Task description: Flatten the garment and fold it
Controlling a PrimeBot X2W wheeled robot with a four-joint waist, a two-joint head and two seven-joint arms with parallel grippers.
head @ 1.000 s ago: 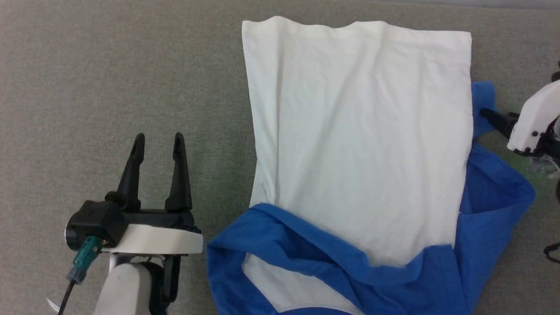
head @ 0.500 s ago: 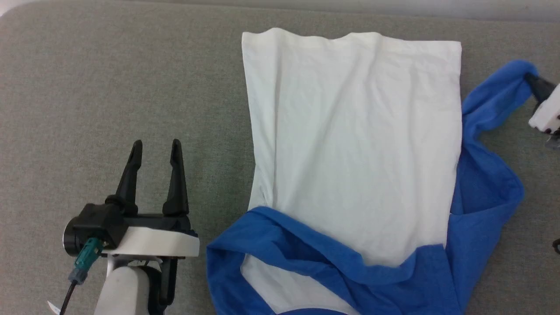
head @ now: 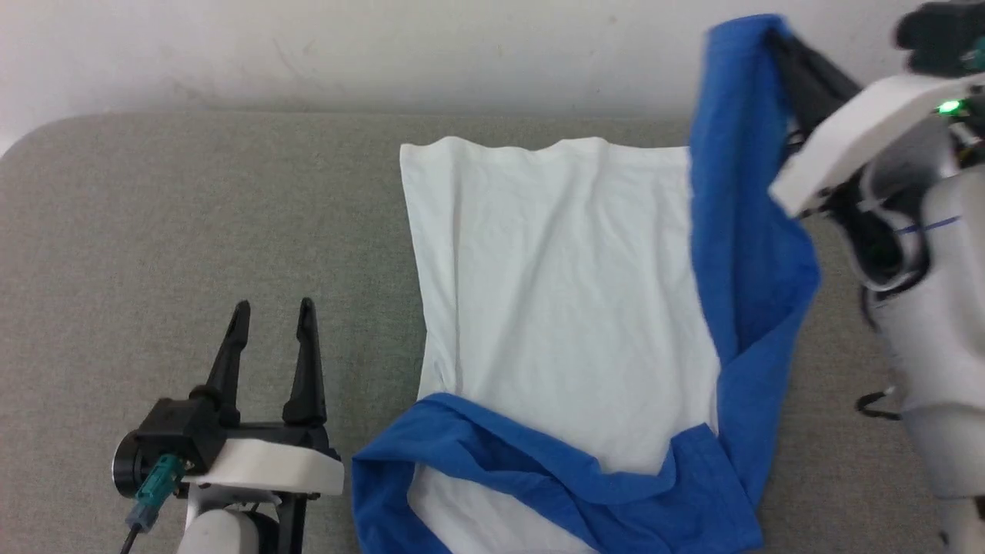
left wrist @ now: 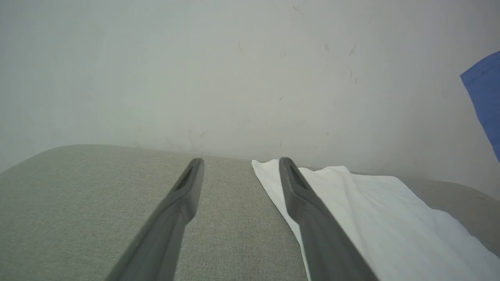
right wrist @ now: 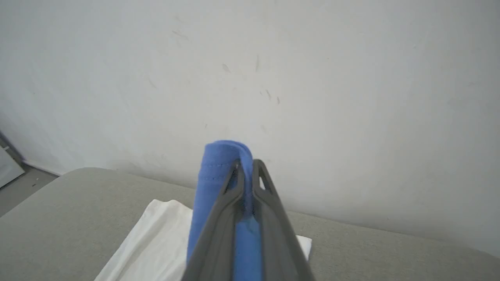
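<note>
Where the head view comes nearest, the left gripper (head: 275, 305) hovers over the bare grey bench (head: 154, 215), fingers spread wide with nothing between them, just left of the garment (head: 569, 292). The garment lies on the bench, white body running away from the robot, its blue collar area (head: 539, 469) rumpled at the near edge. Left wrist view adds that the right finger crosses the white edge in line of sight; contact cannot be told. Farther off at right, the right gripper (head: 772, 37) is closed narrow on the blue sleeve (head: 739, 192), holding it up off the bench. Right wrist view gives the detail: cloth pinched between the fingers and curled over their tips. The hanging sleeve covers the white body's right edge. Behind stands a pale scuffed wall (head: 385, 54).
</note>
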